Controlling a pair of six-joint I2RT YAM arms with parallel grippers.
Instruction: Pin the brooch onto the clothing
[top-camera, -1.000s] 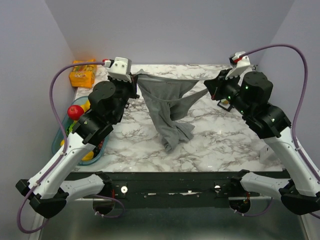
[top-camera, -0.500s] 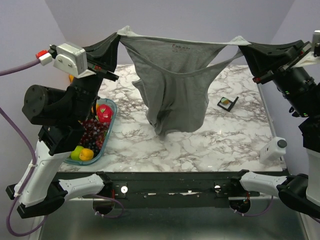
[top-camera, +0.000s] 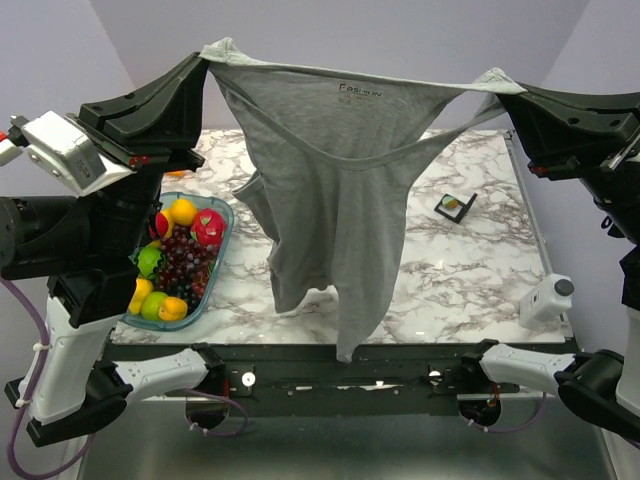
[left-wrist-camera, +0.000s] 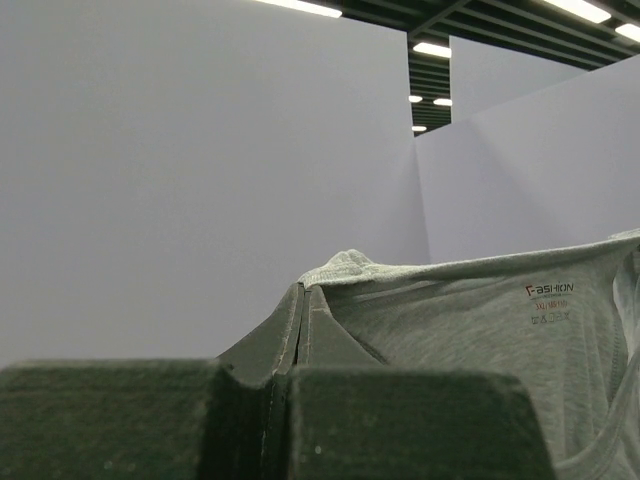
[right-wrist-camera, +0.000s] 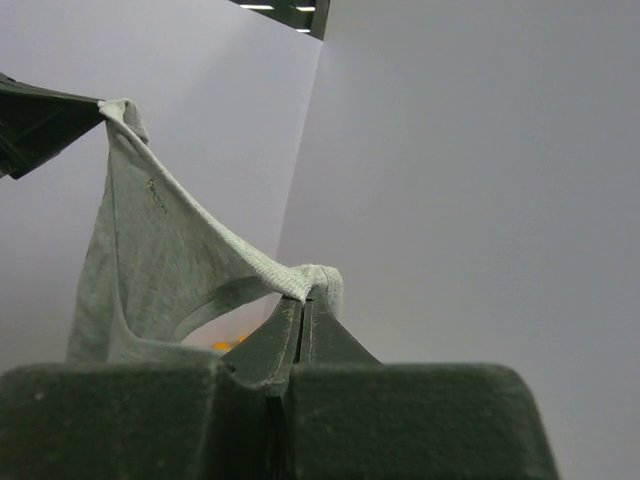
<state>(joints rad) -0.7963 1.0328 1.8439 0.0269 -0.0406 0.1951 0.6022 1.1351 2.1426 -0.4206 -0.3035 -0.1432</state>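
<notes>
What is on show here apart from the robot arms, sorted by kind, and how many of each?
Clothing: 1, the grey tank top
Jewellery: 1, the brooch on its black card
Food: 1, the fruit tray
Gadgets: 1, the white device
Total: 4

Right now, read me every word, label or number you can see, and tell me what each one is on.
"FASHION": dark neck print inside the back neckline of the grey tank top.
Two smaller lines just under that word: too small to read.
The same print in the top view: too blurred to read.
Black card on the table: no text that can be read.
</notes>
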